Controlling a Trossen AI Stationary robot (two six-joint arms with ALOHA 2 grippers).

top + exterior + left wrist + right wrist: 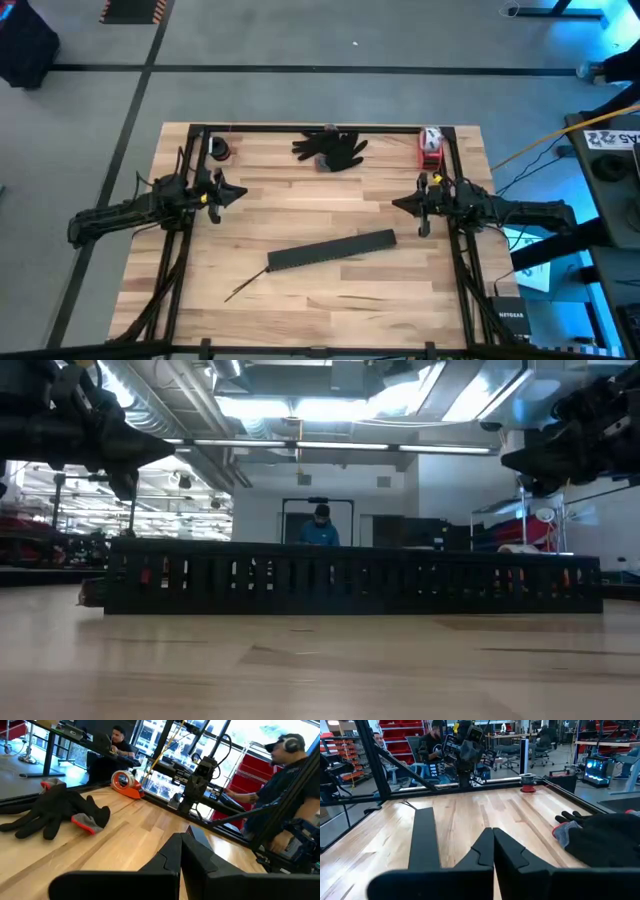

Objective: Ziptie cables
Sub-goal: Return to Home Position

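Cables show in the high view. A long black slotted bar (331, 250) lies flat on the wooden table (300, 210) near its middle, also seen in the low view (350, 578) and the right wrist view (422, 837). Thin black cables stick out at its left end. My left gripper (236, 192) hovers shut above the table's left side, pointing right (181, 836). My right gripper (400, 203) hovers shut above the right side, pointing left (493, 831). Neither touches anything.
Black gloves (331, 149) lie at the far edge's middle, a red tape dispenser (430, 146) at the far right, a small red roll (220, 150) at the far left. A black frame (320, 128) borders the table. People (282, 775) are beyond the table.
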